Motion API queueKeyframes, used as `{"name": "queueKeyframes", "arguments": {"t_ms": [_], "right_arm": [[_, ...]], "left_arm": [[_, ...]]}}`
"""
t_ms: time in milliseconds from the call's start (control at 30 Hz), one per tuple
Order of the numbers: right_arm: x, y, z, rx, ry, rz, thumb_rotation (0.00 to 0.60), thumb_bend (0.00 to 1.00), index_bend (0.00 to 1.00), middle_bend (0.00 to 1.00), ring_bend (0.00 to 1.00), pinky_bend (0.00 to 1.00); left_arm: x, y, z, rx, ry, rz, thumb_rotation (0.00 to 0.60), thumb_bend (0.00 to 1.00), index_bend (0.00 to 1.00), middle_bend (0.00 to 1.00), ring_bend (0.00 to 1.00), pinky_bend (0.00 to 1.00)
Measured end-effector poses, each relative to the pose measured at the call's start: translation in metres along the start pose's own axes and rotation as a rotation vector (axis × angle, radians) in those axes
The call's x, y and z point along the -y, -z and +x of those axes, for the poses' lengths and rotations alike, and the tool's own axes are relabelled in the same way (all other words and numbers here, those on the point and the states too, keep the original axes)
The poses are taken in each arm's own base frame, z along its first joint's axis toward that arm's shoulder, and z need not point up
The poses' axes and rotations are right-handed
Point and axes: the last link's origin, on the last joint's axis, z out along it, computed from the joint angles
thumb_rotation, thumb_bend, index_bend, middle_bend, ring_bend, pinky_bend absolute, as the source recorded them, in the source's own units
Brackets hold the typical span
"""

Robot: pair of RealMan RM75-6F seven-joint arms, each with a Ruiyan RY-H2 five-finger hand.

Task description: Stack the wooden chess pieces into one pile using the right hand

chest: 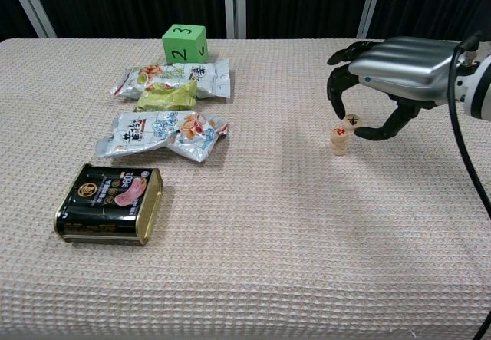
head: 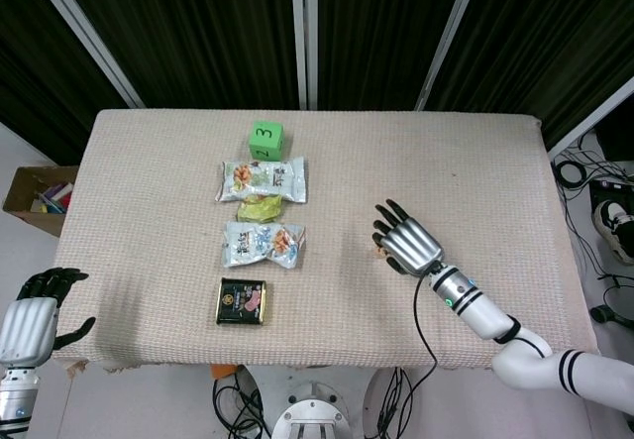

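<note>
Dark curtains hang behind the cloth-covered table (head: 149, 221). I see my right hand (chest: 399, 71) toward the table's right side, palm down, pinching a wooden chess piece (chest: 352, 120) between thumb and a fingertip. That piece sits tilted, just beside and slightly above a short pile of pieces (chest: 338, 140); I cannot tell whether they touch. My left hand (head: 38, 315) hangs off the near left corner, fingers loosely curled, holding nothing. A green cube (chest: 185, 43), snack packets (chest: 165, 129) and a black tin (chest: 111, 204) run down the left half.

Head: high, downward; chest: low, closer; share table (head: 149, 290).
</note>
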Motion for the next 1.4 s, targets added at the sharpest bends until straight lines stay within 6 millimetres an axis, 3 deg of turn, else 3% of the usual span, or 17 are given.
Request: {"name": "queueKeyframes", "arguments": {"t_ms": [133, 1400], "right_arm": [[0.003, -0.012, -0.003, 0.008, -0.001, 0.003, 0.6, 0.32, 0.53, 0.25, 0.0, 0.04], [0.001, -0.014, -0.008, 0.03, 0.01, -0.013, 0.6, 0.29, 0.42, 0.24, 0.0, 0.02]], "left_arm": [[0.001, 0.0, 0.0, 0.0, 0.0, 0.002, 0.6, 0.17, 0.27, 0.22, 0.15, 0.19], [0.003, 0.0, -0.002, 0.009, 0.004, 0.005, 0.6, 0.17, 0.27, 0.22, 0.15, 0.19]]}}
